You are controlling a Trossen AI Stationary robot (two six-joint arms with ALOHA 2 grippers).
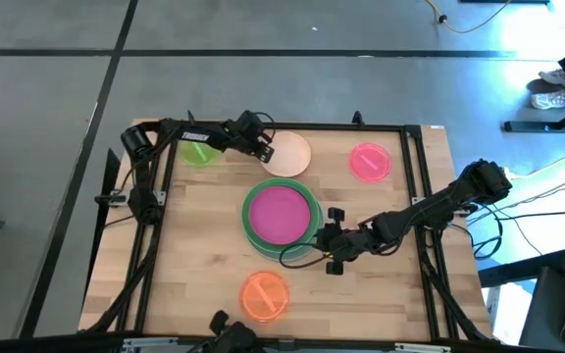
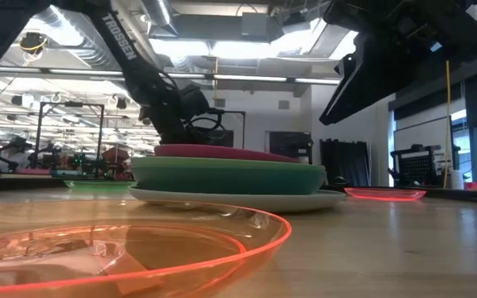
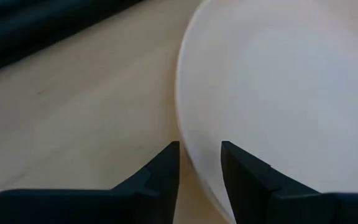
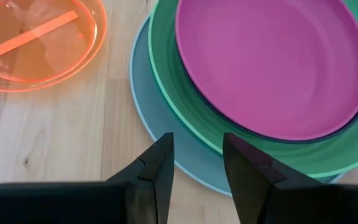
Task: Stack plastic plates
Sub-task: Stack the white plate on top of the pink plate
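- High view shows a stack at the centre of the counter (image 1: 194, 245): a magenta plate (image 1: 280, 210) on top, a green plate (image 1: 249, 227) under it, and a pale blue-grey plate (image 4: 160, 118) at the bottom; the right wrist view shows a dark rim between magenta and green.
- Loose on the counter are a peach plate (image 1: 290, 154) behind the stack, a lime green plate (image 1: 199, 153) at the far left, a pink-red plate (image 1: 369, 161) at the far right, and a translucent orange plate (image 1: 264, 294) at the near edge.
- Left gripper (image 1: 263, 149) sits at the peach plate's rim, fingers parted a little either side of the edge, holding nothing.
- Right gripper (image 1: 328, 238) stands just beside the stack's right rim, partly open and empty.
- Judgement: the step in hand is picking up the peach plate; next, the fingers must close on its rim, lift, and carry it over the magenta plate.
- All plates lie flat, faces up; being round, none has a long axis.
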